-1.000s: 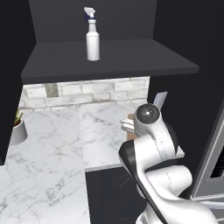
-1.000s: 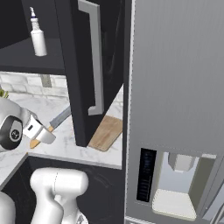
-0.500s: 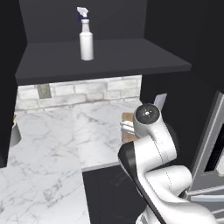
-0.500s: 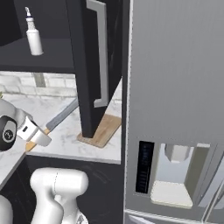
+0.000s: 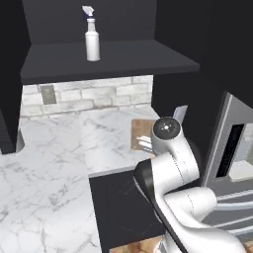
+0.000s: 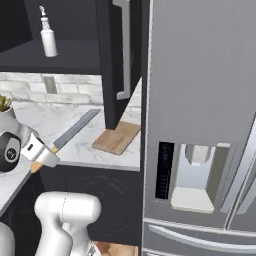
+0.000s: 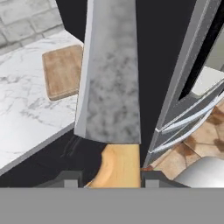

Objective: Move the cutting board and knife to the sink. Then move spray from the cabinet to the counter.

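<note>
My gripper (image 7: 111, 179) is shut on the knife (image 7: 111, 87) by its orange-yellow handle, the blue-grey blade pointing away from the hand. From the right base camera the knife (image 6: 75, 129) hangs over the counter's front edge, held by the gripper (image 6: 42, 156). The cutting board (image 5: 141, 133) (image 6: 116, 137) (image 7: 63, 70) lies flat on the white marble counter (image 5: 64, 143) beside the fridge. The white spray (image 5: 91, 39) (image 6: 48, 37) stands upright on the black cabinet shelf (image 5: 108, 62). The sink is out of view.
A steel fridge (image 6: 200, 125) with a dispenser stands close on the right. The open black cabinet door (image 6: 117, 60) hangs over the board. A potted plant (image 6: 5, 105) sits on the counter at the left. Black base cabinets (image 5: 123, 207) run below the counter.
The whole picture has shifted in both base views, so the base has driven; the fridge looms larger. The knife stays in my grip.
</note>
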Controlling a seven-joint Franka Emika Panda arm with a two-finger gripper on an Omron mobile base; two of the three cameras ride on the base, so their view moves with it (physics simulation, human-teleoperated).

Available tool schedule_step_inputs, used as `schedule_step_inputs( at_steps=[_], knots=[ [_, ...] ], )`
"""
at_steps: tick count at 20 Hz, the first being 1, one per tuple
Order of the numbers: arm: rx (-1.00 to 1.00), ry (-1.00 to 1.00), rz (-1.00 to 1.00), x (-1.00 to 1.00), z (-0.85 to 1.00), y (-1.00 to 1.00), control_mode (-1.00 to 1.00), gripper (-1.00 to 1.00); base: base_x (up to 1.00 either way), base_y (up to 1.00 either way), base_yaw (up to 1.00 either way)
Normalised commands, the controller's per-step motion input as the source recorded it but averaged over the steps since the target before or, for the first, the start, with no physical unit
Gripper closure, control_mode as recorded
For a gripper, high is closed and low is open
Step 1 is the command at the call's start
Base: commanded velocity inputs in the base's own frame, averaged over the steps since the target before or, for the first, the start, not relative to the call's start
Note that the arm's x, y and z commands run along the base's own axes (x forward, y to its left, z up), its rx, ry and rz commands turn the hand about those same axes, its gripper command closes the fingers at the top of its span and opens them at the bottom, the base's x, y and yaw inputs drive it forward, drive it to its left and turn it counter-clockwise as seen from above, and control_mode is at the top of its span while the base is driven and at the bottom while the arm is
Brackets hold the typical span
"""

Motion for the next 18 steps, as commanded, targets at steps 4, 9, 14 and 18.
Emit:
schedule_step_inputs(
  at_steps=[4, 9, 14, 18],
  knots=[
    [0.00, 0.00, 0.00, 0.00, 0.00, 0.00, 1.00, 1.00, -0.69, -0.17, 0.23],
    [0.00, 0.00, 0.00, 0.00, 0.00, 0.00, 1.00, 1.00, -0.42, -0.39, -0.14],
    [0.00, 0.00, 0.00, 0.00, 0.00, 0.00, 1.00, 1.00, -0.23, -0.52, -0.77],
    [0.00, 0.00, 0.00, 0.00, 0.00, 0.00, 1.00, 1.00, -0.18, -0.35, -0.88]
  ],
)
